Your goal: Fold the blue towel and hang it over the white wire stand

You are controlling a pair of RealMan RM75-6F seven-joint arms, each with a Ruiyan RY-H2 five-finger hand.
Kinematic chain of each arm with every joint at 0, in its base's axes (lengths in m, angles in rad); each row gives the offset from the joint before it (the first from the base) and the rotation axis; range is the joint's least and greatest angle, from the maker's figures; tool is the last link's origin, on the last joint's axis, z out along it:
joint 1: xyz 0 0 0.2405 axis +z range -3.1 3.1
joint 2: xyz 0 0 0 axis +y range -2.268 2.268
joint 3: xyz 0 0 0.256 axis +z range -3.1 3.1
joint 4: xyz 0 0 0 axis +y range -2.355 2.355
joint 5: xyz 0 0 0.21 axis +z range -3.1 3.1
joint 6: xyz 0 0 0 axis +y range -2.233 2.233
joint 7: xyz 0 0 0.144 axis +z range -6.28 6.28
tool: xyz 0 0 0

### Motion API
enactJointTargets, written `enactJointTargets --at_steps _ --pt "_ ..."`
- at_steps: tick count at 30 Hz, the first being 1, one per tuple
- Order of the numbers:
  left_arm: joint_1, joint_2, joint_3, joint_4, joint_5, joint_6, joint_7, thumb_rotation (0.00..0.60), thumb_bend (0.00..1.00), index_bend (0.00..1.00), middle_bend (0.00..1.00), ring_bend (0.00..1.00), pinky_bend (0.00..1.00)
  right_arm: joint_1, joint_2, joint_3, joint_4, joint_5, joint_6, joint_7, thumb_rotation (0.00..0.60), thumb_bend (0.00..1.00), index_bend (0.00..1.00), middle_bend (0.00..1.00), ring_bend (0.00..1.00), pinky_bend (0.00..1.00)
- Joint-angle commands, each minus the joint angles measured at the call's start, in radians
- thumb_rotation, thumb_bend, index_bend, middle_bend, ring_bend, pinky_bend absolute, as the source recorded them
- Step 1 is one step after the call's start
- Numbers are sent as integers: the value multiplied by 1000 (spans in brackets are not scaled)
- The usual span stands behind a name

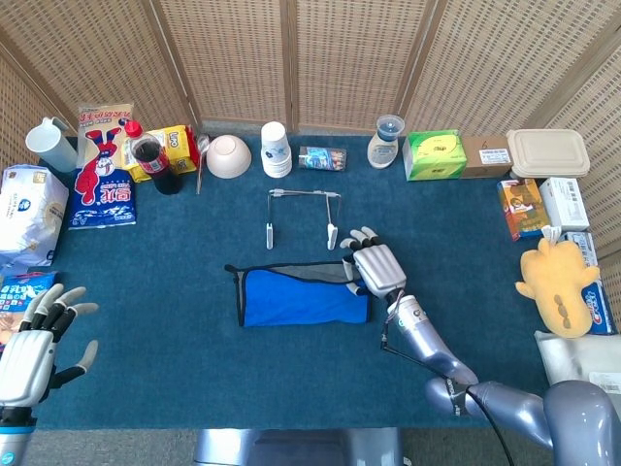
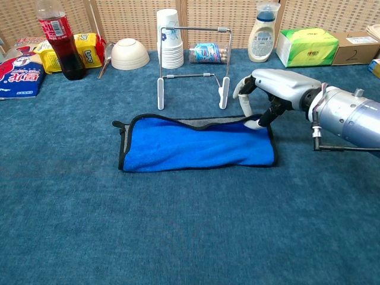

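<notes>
The blue towel [image 1: 303, 297] [image 2: 196, 146] lies folded in a long strip on the dark blue table cloth, its black edge and loop at the left end. Just behind it stands the white wire stand [image 1: 302, 216] [image 2: 193, 58], with nothing on it. My right hand [image 1: 374, 266] [image 2: 268, 92] hovers over the towel's far right corner, fingers curved down, the thumb tip touching the towel's edge. My left hand [image 1: 34, 340] is open, fingers spread, at the near left edge of the table, far from the towel.
Along the back stand a cola bottle [image 2: 56, 37], a white bowl [image 2: 130, 53], a paper cup stack [image 2: 169, 38], a white bottle [image 2: 263, 25] and a green tissue box [image 2: 307, 46]. Snack bags [image 1: 102, 165] lie at the left, boxes and a yellow plush toy [image 1: 555, 282] at the right.
</notes>
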Motion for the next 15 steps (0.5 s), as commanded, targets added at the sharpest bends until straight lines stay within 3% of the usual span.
enactJointTargets --at_steps 1,15 --pt "-1 0 1 1 -1 -3 -3 600 314 280 177 0 0 0 -2 -1 4 -3 0 0 600 328 690 280 132 0" --pt "5 4 -1 4 -2 5 -6 600 315 281 173 0 0 28 -26 22 32 -11 -12 12 600 332 709 288 135 0"
